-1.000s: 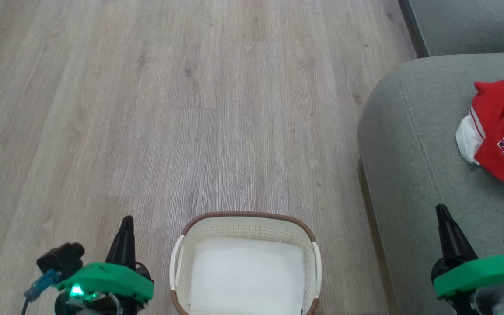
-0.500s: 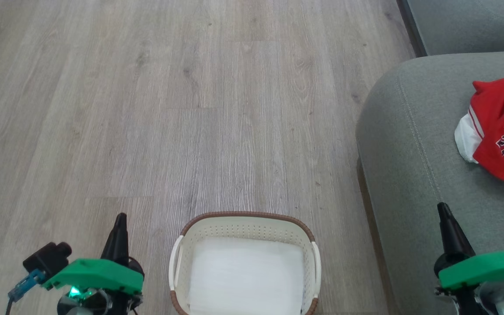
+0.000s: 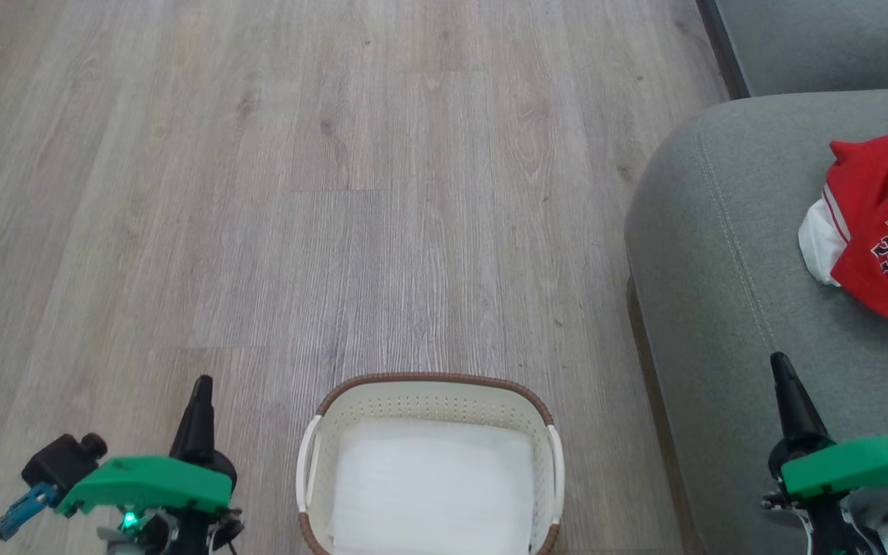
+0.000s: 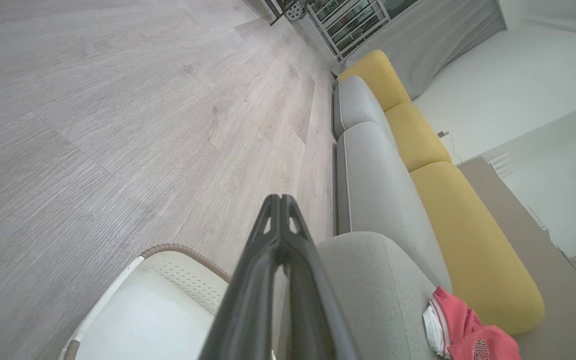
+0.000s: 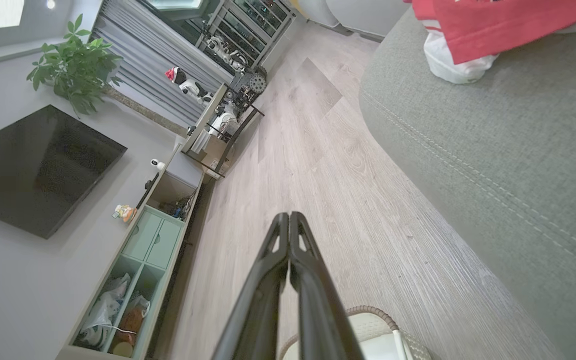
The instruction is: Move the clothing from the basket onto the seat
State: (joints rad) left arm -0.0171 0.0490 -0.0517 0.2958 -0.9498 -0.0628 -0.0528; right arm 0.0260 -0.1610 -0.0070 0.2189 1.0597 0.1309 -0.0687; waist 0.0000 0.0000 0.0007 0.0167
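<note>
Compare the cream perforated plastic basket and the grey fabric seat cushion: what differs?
The cream plastic basket is small; the grey fabric seat cushion is far bigger. The basket stands on the wood floor, no clothing in its visible part; the seat cushion bears the red jersey. The basket has holed walls and a brown braided rim; the seat cushion has a stitched seam. Both have rounded corners.

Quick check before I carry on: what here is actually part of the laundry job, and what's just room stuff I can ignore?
Job:
grey seat
red clothing, lying on it
cream basket

Lying about:
yellow back cushions
television
potted plant
green cabinet
wood floor
</note>
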